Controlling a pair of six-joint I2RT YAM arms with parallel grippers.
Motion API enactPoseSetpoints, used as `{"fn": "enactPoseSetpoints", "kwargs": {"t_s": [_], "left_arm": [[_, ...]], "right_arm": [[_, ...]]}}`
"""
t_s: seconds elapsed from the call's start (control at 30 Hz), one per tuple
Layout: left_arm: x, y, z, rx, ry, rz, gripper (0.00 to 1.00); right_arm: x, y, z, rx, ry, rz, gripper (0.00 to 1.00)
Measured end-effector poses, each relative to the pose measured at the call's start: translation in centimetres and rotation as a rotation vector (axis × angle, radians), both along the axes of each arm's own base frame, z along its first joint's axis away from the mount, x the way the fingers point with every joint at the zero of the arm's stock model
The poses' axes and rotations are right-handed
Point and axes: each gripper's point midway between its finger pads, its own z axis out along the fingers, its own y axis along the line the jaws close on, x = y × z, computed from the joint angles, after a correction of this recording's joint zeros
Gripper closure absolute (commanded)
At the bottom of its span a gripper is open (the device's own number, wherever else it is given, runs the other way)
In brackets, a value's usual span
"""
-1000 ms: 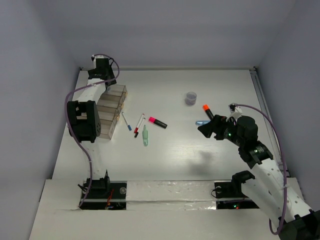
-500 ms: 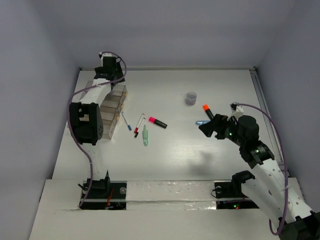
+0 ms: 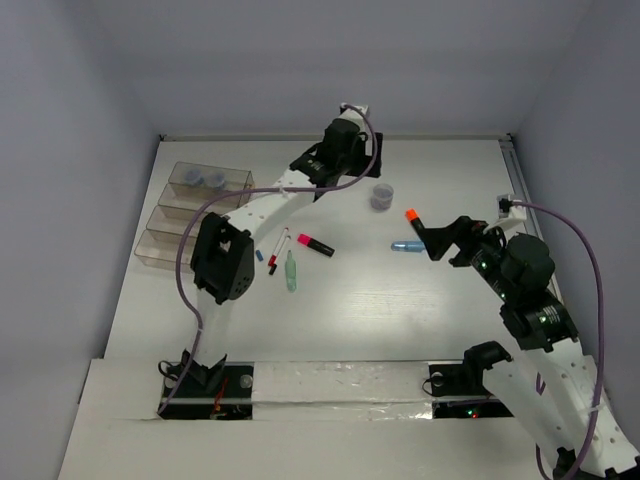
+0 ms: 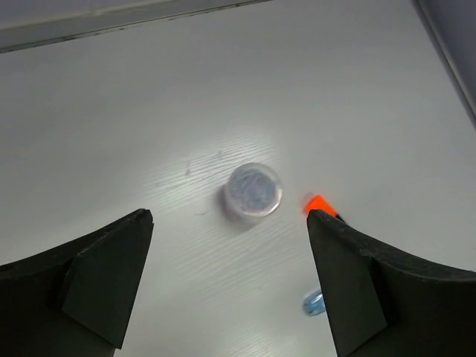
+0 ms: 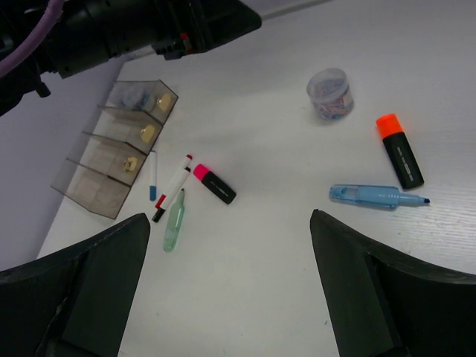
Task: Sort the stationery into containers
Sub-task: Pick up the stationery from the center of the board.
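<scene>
White desk is evenly lit; the grey-blue pot should be centred under the spread, empty left hand before it is lowered and closed.

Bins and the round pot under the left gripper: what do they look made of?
Bins: clear, slightly smoky hard plastic with a glossy finish; you can see straight through the walls, and the edges catch light. Round pot: probably translucent plastic, grey-blue and smooth; its top glints and the inside shows dimly. Glass cannot be ruled out from the look alone.
</scene>
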Motion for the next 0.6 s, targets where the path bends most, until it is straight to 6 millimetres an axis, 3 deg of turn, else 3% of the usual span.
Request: {"fn": "enactPoseSetpoints", "kwargs": {"t_s": [0.13, 0.27, 0.47, 0.6], "left_arm": [[0.8, -4.4, -1.1, -0.040, 0.003, -0.057, 0.12], [1.5, -6.8, -5.0, -0.033, 0.057, -0.083, 0.11], [1.0, -7.7, -11.8, 0.008, 0.184, -0.098, 0.08], [0.6, -7.9, -13.7, 0.018, 0.225, -0.105, 0.07]], "right_arm": [[-0.2, -0.1, -1.1, -0.010, 0.031, 0.000, 0.06], [-0.3, -0.1, -1.4, -0.017, 0.039, 0.001, 0.05], [-0.5, -0.2, -1.6, -0.022, 0.033, 0.003, 0.05], [-0.5, -0.1, -2.2, -0.025, 0.046, 0.009, 0.05]]}}
